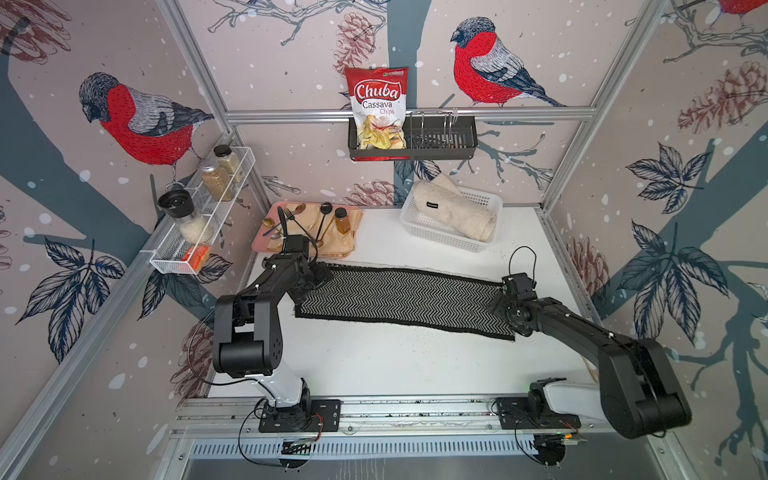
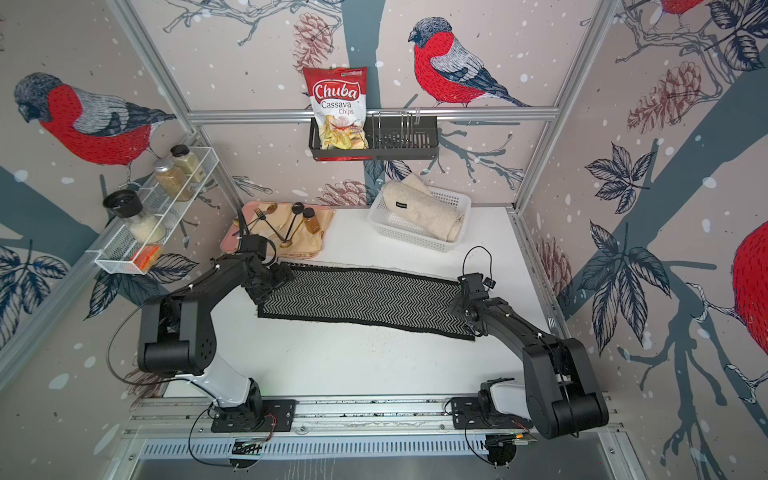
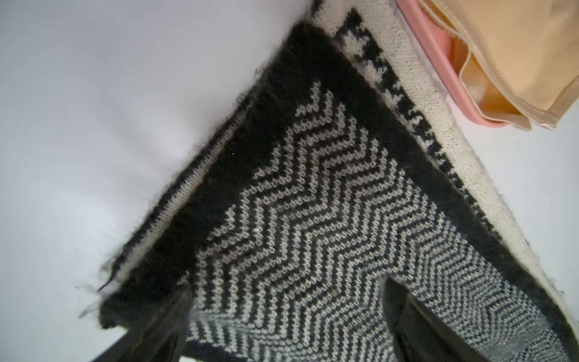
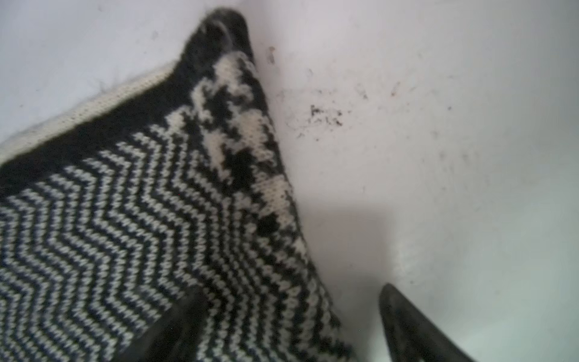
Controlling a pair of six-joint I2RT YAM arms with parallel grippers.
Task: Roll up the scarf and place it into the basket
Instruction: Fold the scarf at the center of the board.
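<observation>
Both top views: left arm (image 1: 266, 286) and right arm (image 1: 573, 324) low at opposite ends of the scarf (image 1: 407, 297), jaws apart, empty.

Knitted scarf (image 1: 405, 301), black and cream, matt, with fuzzy hairy edges, on a smooth white tabletop (image 1: 395, 365) flecked with dark lint. At the tabletop's far right corner, a white perforated plastic basket (image 1: 436, 235) holds a soft, matt beige cloth roll (image 1: 457, 210). At the far left corner, a smooth pink plastic tray (image 3: 445, 62) carries thin tan cloth (image 3: 517, 62).
</observation>
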